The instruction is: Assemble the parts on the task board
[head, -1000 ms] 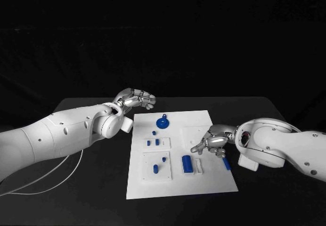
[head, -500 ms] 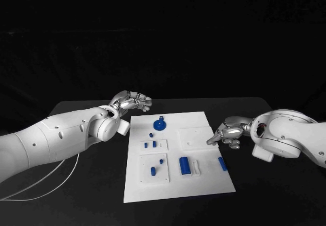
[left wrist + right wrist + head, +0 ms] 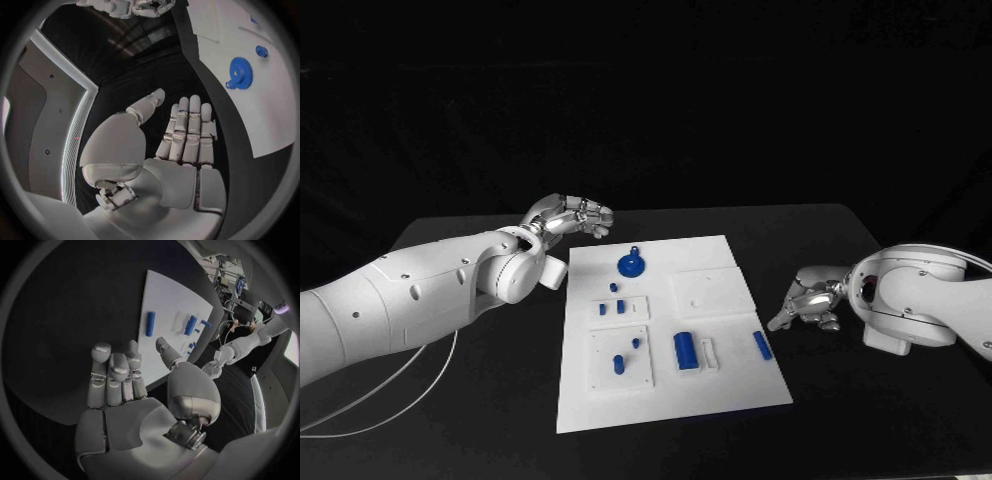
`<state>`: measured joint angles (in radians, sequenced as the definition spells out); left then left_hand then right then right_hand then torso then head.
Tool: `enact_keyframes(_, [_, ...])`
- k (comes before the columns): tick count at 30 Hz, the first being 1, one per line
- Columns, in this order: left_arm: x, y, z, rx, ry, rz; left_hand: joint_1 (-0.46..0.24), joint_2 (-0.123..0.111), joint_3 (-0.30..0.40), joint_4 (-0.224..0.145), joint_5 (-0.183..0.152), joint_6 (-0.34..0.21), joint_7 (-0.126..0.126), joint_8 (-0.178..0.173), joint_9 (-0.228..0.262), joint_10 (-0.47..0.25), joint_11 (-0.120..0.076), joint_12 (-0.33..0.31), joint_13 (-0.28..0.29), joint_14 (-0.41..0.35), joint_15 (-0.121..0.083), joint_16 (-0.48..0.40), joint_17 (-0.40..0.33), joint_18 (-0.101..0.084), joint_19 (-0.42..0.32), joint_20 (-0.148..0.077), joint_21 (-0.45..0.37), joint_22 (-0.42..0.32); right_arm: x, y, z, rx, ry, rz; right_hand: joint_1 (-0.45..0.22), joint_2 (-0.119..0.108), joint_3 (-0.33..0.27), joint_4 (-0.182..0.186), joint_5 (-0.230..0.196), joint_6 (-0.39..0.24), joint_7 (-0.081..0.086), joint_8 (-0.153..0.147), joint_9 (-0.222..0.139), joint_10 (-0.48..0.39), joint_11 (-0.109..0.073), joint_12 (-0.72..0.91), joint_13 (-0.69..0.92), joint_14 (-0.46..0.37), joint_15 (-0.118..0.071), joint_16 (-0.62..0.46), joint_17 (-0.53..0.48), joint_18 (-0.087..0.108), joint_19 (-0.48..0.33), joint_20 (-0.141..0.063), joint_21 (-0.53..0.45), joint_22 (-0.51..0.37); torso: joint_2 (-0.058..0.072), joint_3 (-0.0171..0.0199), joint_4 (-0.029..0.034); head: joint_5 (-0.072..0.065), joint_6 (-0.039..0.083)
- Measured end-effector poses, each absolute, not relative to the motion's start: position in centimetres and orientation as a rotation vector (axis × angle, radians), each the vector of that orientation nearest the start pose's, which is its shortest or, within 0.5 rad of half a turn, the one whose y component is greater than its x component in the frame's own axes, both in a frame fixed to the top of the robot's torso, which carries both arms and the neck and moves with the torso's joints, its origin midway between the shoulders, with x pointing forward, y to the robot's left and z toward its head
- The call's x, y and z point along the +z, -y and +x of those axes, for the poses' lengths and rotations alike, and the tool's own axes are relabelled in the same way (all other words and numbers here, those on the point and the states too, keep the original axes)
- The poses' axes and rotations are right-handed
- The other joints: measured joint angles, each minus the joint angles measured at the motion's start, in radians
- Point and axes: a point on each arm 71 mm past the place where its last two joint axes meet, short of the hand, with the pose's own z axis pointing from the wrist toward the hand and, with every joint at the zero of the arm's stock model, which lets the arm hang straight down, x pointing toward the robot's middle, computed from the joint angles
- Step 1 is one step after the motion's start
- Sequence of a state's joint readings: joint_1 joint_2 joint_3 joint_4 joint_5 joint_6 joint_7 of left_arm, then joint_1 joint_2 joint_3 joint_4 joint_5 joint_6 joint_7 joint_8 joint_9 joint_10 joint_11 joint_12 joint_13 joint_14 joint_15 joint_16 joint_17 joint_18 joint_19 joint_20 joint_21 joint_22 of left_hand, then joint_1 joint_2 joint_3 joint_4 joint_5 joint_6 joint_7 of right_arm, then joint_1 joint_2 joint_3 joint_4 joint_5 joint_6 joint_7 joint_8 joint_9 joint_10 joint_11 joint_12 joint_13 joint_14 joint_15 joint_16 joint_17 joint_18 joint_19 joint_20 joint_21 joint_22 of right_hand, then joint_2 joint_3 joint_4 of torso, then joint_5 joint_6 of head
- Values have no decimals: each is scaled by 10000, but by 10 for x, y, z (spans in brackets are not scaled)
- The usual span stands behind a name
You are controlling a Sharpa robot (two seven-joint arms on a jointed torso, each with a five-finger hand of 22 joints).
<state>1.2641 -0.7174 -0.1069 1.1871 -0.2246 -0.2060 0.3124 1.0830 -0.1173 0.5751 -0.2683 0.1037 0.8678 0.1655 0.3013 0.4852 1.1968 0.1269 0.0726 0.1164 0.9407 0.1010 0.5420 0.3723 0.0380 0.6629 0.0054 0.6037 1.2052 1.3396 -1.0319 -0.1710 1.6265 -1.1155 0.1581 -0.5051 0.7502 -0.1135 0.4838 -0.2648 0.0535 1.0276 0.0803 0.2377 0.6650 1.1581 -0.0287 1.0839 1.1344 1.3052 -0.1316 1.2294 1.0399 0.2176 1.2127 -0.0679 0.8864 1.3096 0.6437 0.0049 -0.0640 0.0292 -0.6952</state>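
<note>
The white task board [image 3: 718, 390] lies in the middle of the table. On it are a blue gear [image 3: 630, 264] at the far end, several small blue pegs [image 3: 620, 306], a thick blue cylinder [image 3: 685, 350] and a blue bar [image 3: 762, 345] near the right edge. My left hand [image 3: 574, 215] hovers off the board's far left corner and holds nothing; the left wrist view shows its fingers [image 3: 186, 135] straight, with the gear [image 3: 239, 72] beyond them. My right hand [image 3: 812, 303] hangs just off the board's right edge, empty, beside the bar [image 3: 150, 323].
Black table [image 3: 473, 400] surrounds the board on all sides. A thin white cable [image 3: 437, 365] trails across the table under my left arm. In the right wrist view my left arm [image 3: 244, 345] reaches in beyond the board [image 3: 165, 295].
My right hand has drawn back from over the board to just past its right edge, holding nothing. The left hand has barely moved. The blue bar stays on the board.
</note>
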Motion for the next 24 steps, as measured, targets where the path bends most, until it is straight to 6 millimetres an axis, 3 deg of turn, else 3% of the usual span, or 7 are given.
enact_keyframes(3, [-189, -242, 548, -13097, -15395, -8852, 0, 0, 0, 0, 0, 0, 0, 0, 0, 0, 0, 0, 0, 0, 0, -40, 4, 0, 0, 0, 0, 10, -209, 282, 451, 2382, -23280, 1369, -289, -161, -143, 198, 2, -48, 43, -40, 0, -1, 0, -18, 0, -2, 2, -1, -10, 0, -49, 48, -56, 0, 1, 8, 2, -25, -14])
enact_keyframes(5, [-189, -242, 548, -13097, -15396, -8853, 0, 0, 0, 0, 0, 0, 0, 0, 0, 0, 0, 0, 0, 0, 0, -40, 3, 1, 0, 0, 0, 10, -215, 281, 448, 2227, -23388, 1224, -702, -21, -545, 94, 404, -70, 35, -58, -1, 0, 0, -21, 21, -16, 15, -38, -10, 0, -72, 72, -62, 0, 1, 12, 4, -38, -22])
enact_keyframes(8, [-189, -242, 548, -13097, -15399, -8854, 0, 0, 0, 0, 0, 0, 0, 0, 0, 0, 0, 0, 0, 0, 0, -40, 10, 0, 0, 0, 0, 10, -220, 278, 445, 2106, -23469, 1058, -1102, 40, -861, 45, 148, -70, 35, -58, -1, 0, 0, -38, 25, -17, 17, -38, -10, 0, -74, 70, -115, 0, 1, 12, 4, -48, -35])
enact_keyframes(10, [-189, -242, 548, -13096, -15404, -8857, 0, 0, 0, 0, 0, 0, 0, 0, 0, 0, 0, 0, 0, 0, 0, -40, 13, 0, 0, 0, 0, 9, -223, 276, 443, 2071, -23517, 949, -1370, -119, -971, 113, -9, -70, 34, -58, 12, -1, 0, -85, 25, -17, 18, -77, -10, 0, -106, 43, -125, 0, 1, 12, 4, -56, -50])
enact_keyframes(15, [-189, -243, 548, -13097, -15413, -8859, 0, 0, 0, 0, 0, 1, 0, 0, 0, 0, 0, 0, 1, 0, 0, -40, 13, 0, 0, 0, 0, 9, -227, 270, 439, 2149, -23612, 774, -1786, -658, -475, 679, -31, -87, 19, -58, 40, -38, -37, -86, 24, -58, -16, -77, -10, 0, -156, -26, -232, -46, 1, 6, 3, -67, -66])
enact_keyframes(24, [-189, -243, 548, -13106, -15428, -8861, 0, 0, 0, 0, 0, 1, 1, 0, 0, 0, 0, 0, 1, 37, 37, -40, 23, -1, 0, 0, 0, 18, -232, 256, 438, 2191, -23563, 281, -1721, -749, -159, 821, -31, -85, 17, -56, 143, -37, -36, -87, 36, -28, -44, -77, 8, -14, -106, -76, -233, -46, 2, -2, 6, -76, -105])
